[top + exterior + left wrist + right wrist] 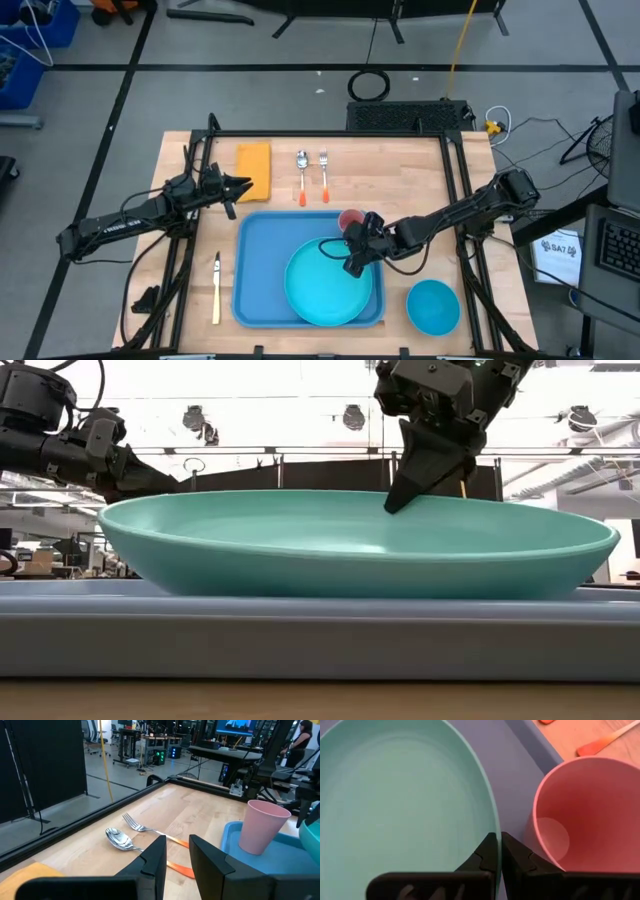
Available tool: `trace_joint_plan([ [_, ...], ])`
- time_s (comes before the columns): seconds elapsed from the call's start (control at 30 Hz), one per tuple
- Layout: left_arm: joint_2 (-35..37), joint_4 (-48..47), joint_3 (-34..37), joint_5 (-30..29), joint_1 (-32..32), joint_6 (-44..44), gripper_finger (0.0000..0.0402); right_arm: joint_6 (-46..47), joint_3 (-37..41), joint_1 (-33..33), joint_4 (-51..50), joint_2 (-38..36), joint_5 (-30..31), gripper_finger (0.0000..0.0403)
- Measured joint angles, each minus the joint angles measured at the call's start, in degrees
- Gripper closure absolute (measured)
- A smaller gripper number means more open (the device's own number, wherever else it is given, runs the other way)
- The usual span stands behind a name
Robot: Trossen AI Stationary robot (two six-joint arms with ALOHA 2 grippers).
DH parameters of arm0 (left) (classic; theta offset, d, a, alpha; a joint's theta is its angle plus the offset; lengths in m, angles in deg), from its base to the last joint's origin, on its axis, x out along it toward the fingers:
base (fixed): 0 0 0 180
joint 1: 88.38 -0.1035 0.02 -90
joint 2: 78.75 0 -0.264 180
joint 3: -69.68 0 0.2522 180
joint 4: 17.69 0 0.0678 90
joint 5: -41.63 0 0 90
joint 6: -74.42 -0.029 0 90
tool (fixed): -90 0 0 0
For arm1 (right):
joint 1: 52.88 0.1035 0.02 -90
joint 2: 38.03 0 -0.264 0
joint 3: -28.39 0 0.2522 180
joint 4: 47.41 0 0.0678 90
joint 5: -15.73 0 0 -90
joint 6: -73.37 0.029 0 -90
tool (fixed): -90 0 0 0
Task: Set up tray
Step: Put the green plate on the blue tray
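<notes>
The pale wooden worktop carries the tray at its near middle, holding a teal plate. The right gripper pinches the plate's rim, fingers closed on it. The left gripper, fingers slightly parted, waits far left. Only its wrist view shows monitors and a person beyond.

Wooden table, tray, bowl, cutlery, cloth

One camera hangs overhead, looking straight down on the whole table and both arms. Another sits at tabletop level, hard against the tray, facing the room behind. Each wrist camera peers forward past its own fingers, close in. Both wrist views catch the pink cup and the orange-handled cutlery.
</notes>
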Motion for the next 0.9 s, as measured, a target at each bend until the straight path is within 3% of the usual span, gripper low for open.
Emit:
trace_joint_plan([
  [0.13,0.0,-0.34,0.0,0.0,0.0,0.0,0.0314,0.4,0.0,0.0,-0.91,0.0,-0.26,0.0402],
  [0.3,0.0,-0.76,0.0,0.0,0.0,0.0,0.0314,0.69,0.0,-0.02,-0.79,0.0,-4.7,0.0387],
  [0.67,0.02,-0.82,-0.02,0.0,0.0,-0.02,0.0314,3.32,0.0,0.0,-2.68,0.0,-4.59,0.035],
  [0.8,0.0,-0.97,0.0,-0.01,0.0,-0.04,0.0314,-0.86,0.04,0.0,4.38,0.0,-4.97,0.0345],
  [0.9,0.0,-0.97,0.0,-0.02,0.0,-0.04,0.0314,-6.61,0.04,0.0,12.19,0.0,-11.54,0.0356],
])
